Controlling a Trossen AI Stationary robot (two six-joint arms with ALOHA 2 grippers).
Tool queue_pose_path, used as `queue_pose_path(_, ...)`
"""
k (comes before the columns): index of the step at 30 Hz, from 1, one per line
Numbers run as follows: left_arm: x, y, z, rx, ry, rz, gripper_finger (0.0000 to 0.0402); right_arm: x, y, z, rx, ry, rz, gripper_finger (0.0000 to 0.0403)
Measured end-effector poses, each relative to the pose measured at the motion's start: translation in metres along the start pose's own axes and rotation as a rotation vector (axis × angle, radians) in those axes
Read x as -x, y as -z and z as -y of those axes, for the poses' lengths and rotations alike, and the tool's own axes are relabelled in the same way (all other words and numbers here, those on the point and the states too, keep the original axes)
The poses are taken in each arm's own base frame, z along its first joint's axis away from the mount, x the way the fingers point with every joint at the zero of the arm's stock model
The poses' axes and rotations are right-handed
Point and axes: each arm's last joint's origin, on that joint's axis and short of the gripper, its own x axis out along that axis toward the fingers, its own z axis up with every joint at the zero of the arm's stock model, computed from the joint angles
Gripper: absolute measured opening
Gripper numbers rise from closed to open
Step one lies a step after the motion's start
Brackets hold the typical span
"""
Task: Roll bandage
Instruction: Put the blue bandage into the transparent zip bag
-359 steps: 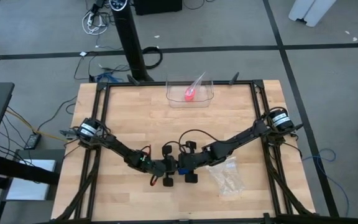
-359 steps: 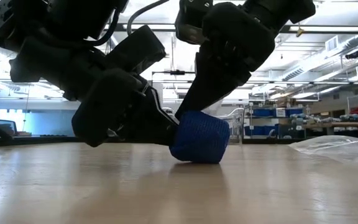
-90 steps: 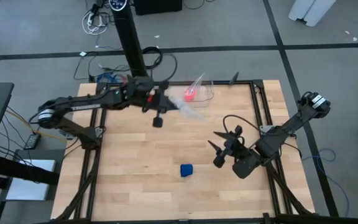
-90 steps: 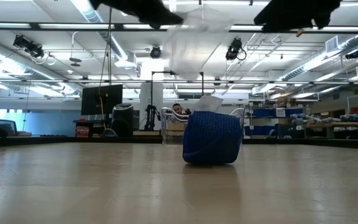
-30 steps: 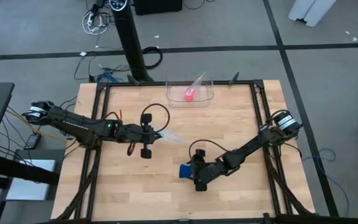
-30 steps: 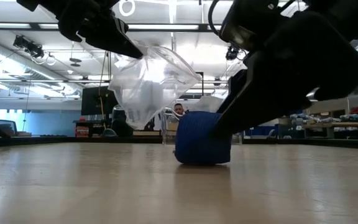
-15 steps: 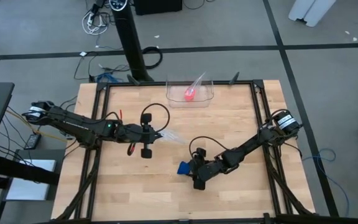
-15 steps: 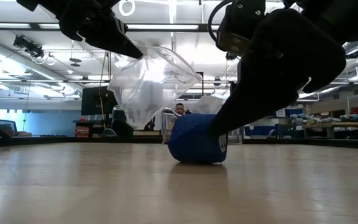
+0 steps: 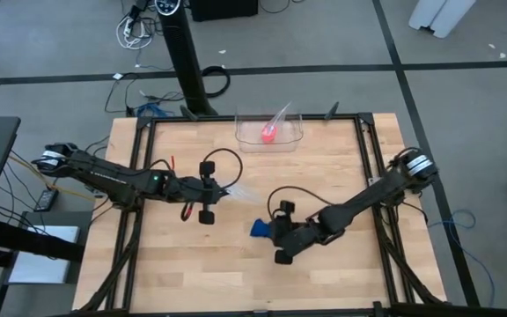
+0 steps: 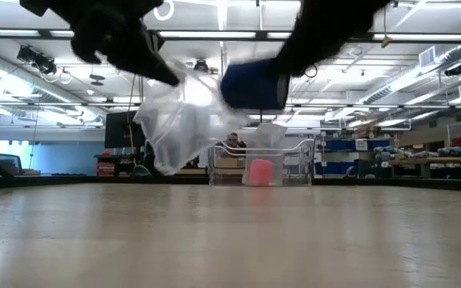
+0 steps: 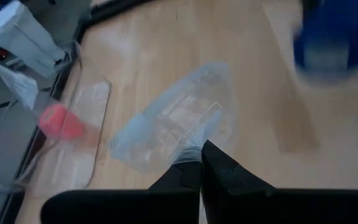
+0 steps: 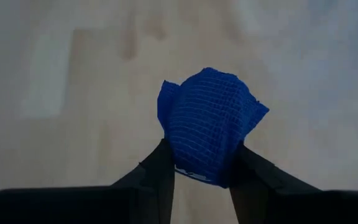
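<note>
The bandage [image 12: 209,124] is a bright blue roll, held by my right gripper [image 12: 204,177] above the table's middle; it shows in the high view [image 9: 259,229] and the low view [image 10: 254,86]. My left gripper [image 11: 197,163], left of it [image 9: 209,201], is shut on a clear plastic bag [image 11: 179,118], which the low view [image 10: 181,120] shows well above the table. My left gripper pinches the clear bag's near edge [image 11: 194,149] between its two shut fingers, coming from the table's left. The bag spreads out beyond the fingertips and hangs slack, clear of the table [image 10: 166,152]. My right gripper pinches the blue roll between its two fingers [image 12: 160,174], one on each side of the roll's lower part [image 12: 194,165]. The fingers come from the table's right. The roll is lifted clear of the table.
A clear container [image 9: 269,130] at the table's far edge holds a small pink-red roll [image 9: 268,134]; both show in the low view [image 10: 260,170]. A black frame [image 9: 363,132] runs along the table's sides.
My right gripper has gone up with the blue roll, which tipped on the table and is now lifted well clear of it, a little toward the far edge.
</note>
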Motion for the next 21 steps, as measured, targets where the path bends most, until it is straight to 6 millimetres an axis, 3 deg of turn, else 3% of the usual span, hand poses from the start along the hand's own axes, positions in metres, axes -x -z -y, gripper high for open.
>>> queue_pose_path(3, -0.005, 0.005, 0.003, -0.043, 0.001, -0.050, 0.0003, 0.031, -0.026, 0.008, 0.060, 0.129, 0.004, 0.0118)
queue_pose_path(6, -0.011, 0.007, 0.008, -0.077, 0.013, -0.071, 0.0004, 0.047, -0.044, 0.020, 0.106, 0.215, 0.008, 0.0118)
queue_pose_path(10, -0.014, 0.002, 0.017, -0.116, 0.030, -0.020, 0.0004, 0.042, -0.055, 0.033, 0.141, 0.245, 0.003, 0.0118)
queue_pose_path(21, -0.010, -0.006, 0.025, -0.132, 0.026, 0.052, 0.0004, 0.017, -0.056, 0.051, 0.121, 0.205, -0.069, 0.0118)
